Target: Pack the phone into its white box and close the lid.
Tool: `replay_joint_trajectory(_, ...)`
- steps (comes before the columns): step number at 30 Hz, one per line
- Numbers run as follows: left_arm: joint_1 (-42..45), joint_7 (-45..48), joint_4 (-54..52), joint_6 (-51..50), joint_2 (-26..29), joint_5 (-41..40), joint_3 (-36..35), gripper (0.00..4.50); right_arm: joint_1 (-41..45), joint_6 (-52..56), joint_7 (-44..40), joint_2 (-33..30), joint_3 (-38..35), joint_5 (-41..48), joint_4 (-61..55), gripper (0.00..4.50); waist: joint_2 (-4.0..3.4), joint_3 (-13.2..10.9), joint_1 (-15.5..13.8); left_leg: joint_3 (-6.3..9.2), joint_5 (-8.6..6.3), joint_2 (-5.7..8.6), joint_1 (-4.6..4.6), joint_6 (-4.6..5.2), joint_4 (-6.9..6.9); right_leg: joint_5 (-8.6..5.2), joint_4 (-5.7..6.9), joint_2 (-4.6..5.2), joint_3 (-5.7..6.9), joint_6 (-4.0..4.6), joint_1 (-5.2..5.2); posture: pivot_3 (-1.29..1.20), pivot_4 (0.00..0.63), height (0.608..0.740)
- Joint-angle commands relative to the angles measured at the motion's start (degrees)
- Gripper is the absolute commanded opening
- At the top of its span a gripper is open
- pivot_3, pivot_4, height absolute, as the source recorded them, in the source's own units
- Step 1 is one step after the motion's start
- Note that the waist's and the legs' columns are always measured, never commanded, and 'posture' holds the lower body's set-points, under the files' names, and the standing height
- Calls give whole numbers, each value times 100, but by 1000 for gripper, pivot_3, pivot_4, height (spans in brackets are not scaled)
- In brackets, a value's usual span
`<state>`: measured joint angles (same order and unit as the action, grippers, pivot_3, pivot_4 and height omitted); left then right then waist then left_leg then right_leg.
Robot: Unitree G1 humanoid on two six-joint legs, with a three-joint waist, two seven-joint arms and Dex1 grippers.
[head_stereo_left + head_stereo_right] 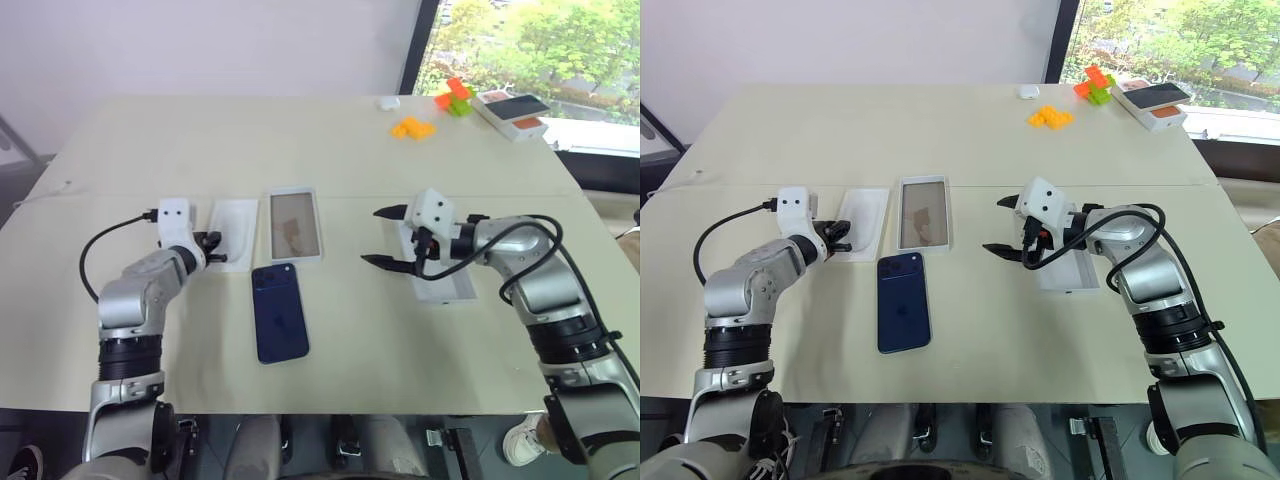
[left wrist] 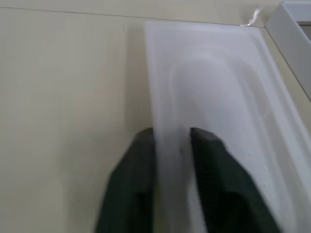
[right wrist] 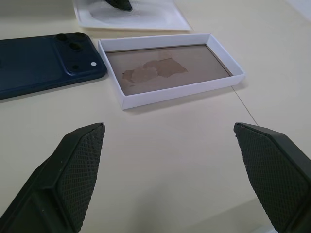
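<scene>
The dark navy phone (image 1: 279, 312) lies flat, back up, near the table's middle front. Just behind it sits the white box (image 1: 295, 225), open, its brownish floor bare. To the left of the box lies a flat white insert (image 1: 235, 230). My left gripper (image 1: 211, 243) is closing on the insert's near left edge; the left wrist view shows that edge (image 2: 172, 145) between both fingers (image 2: 214, 174), not yet pinched. My right gripper (image 1: 372, 236) hangs open to the right of the box, nothing between its fingers (image 3: 73, 170). The white lid (image 1: 447, 286) lies under my right wrist, partly hidden.
At the back right stand a white-and-orange box with a dark top (image 1: 512, 112), orange and green blocks (image 1: 452, 97), more orange blocks (image 1: 412, 128) and a small white object (image 1: 388, 101). A seam (image 1: 120, 196) crosses the table behind the box.
</scene>
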<state>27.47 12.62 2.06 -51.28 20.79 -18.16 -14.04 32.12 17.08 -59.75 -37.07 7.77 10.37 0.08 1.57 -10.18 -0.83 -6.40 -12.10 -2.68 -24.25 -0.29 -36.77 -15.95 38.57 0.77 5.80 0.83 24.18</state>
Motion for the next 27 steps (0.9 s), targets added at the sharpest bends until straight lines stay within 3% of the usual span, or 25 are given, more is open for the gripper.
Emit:
replay_joint_trajectory(1, -89, -23, 102, -152, -78, -53, -18, 27, 74, -69, 33, -6, -117, 72, -205, 4500, -2, 1, 5, 0, 0, 0, 4, 0, 0, 0, 0, 0, 0, 0, -4, 0, 150, 737)
replay_joint_trajectory(6, -94, 69, -83, -290, -235, -498, -456, 27, 121, -93, 49, 2, -123, 67, -159, 4500, -1, 1, 8, 0, 0, -1, 6, 0, -1, 0, 0, 0, 0, 0, -6, 0, 150, 737)
replay_joint_trajectory(15, 123, -176, -430, -1005, -508, -2002, -1970, 27, 119, -216, 70, -16, -137, 35, -87, 4500, 2, -1, 17, 1, -1, -1, 4, 1, -4, -1, 0, -1, 0, -1, -6, 0, 150, 737)
replay_joint_trajectory(27, 212, -1027, -989, -1051, -1129, -2828, -2218, 27, 162, -337, 83, -8, -117, 1, 87, 4500, 6, -3, 14, 3, -1, -1, -1, 1, -10, -1, 0, -3, 0, -2, -6, 0, 150, 737)
